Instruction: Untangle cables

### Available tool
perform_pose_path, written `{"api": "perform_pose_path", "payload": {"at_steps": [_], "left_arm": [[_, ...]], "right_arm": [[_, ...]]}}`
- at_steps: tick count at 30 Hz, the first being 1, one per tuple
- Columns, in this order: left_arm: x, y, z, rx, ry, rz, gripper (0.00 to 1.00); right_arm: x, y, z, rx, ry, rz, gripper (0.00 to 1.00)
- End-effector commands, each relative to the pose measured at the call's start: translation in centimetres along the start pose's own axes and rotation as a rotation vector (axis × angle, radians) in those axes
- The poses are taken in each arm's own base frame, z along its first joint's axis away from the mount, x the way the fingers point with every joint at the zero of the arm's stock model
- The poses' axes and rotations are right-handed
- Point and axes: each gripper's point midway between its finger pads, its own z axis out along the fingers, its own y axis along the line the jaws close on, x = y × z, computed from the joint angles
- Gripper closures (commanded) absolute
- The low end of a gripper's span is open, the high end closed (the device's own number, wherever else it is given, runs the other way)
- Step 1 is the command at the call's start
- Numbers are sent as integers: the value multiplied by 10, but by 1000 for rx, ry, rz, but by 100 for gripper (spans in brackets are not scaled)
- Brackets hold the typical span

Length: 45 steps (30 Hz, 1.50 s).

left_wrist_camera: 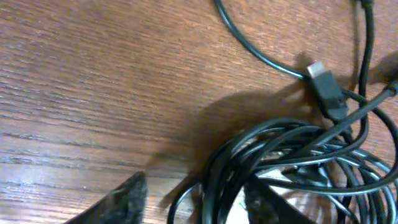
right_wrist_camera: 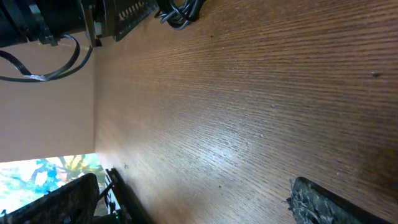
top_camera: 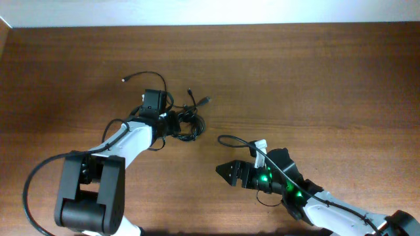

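Right gripper (top_camera: 228, 172): jaws spread wide and empty, over bare table (top_camera: 315, 78) toward the near edge, right of centre.
Left gripper (left_wrist_camera: 196, 200): mid-table, with its jaws apart and straddling strands at the coil's left rim. No pinch is visible.
Cables (top_camera: 190, 124): a tangled coil, mid-table, just left of centre.
Loose ends: the plug (left_wrist_camera: 328, 87) and tails fan out toward the far edge.
Key relation: the coil lies directly at the left gripper and well apart from the right one, so the left arm is likely the one to pull.

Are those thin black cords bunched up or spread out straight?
Bunched up: the cables lie coiled in one overlapping clump, only a few plug ends poking out.
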Motion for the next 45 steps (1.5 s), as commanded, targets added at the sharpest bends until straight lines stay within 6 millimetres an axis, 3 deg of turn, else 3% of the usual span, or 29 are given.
{"api": "perform_pose_path", "payload": {"at_steps": [1, 2, 3, 5, 8, 13, 14, 15, 17, 18, 20, 21, 23, 27, 34, 40, 43, 45], "left_arm": [[55, 26, 23, -122, 156, 134, 40], [54, 23, 24, -116, 152, 176, 34], [52, 17, 23, -105, 144, 230, 20], [45, 9, 21, -93, 139, 332, 18], [44, 27, 17, -198, 143, 357, 48], [55, 37, 19, -238, 174, 322, 54], [61, 38, 23, -234, 193, 299, 67], [69, 34, 28, -201, 225, 288, 99], [70, 28, 27, -165, 230, 283, 100], [63, 24, 20, -156, 209, 282, 100], [41, 9, -8, -106, 121, 277, 100], [23, -7, -34, -37, 33, 273, 100], [9, -24, -65, 45, -53, 272, 100], [10, -44, -110, 183, -93, 216, 100], [22, -42, -131, 198, -77, 162, 100], [34, -63, -133, 230, -62, 153, 100], [40, -75, -135, 251, -62, 194, 100], [43, -84, -136, 267, -65, 218, 100]], "right_arm": [[-2, 2, 0, -1, -12, -12, 1], [-2, 1, 0, -1, -11, -12, 1], [-2, 1, 0, -1, -11, -12, 1], [-2, 1, 0, -1, -11, -12, 1], [-2, 1, 0, -1, -11, -12, 1], [-2, 1, 0, -1, -11, -12, 1], [-2, 2, 0, -2, -9, -12, 1], [-1, 2, 0, -4, -4, -12, 1], [1, 4, 0, -14, 8, -28, 4], [1, 7, 0, -27, 7, -58, 19], [-4, 27, -3, -89, 4, -179, 28], [-9, 32, -4, -77, -3, -184, 29], [-13, 39, -5, -59, 11, -174, 32], [-19, 54, -9, -17, 59, -183, 33], [-36, 84, -12, -51, 38, -60, 26], [-59, 75, -12, 5, -88, 97, 25], [-65, 82, -9, -28, -108, 112, 26], [-67, 77, -4, -10, -127, 146, 35]]}}
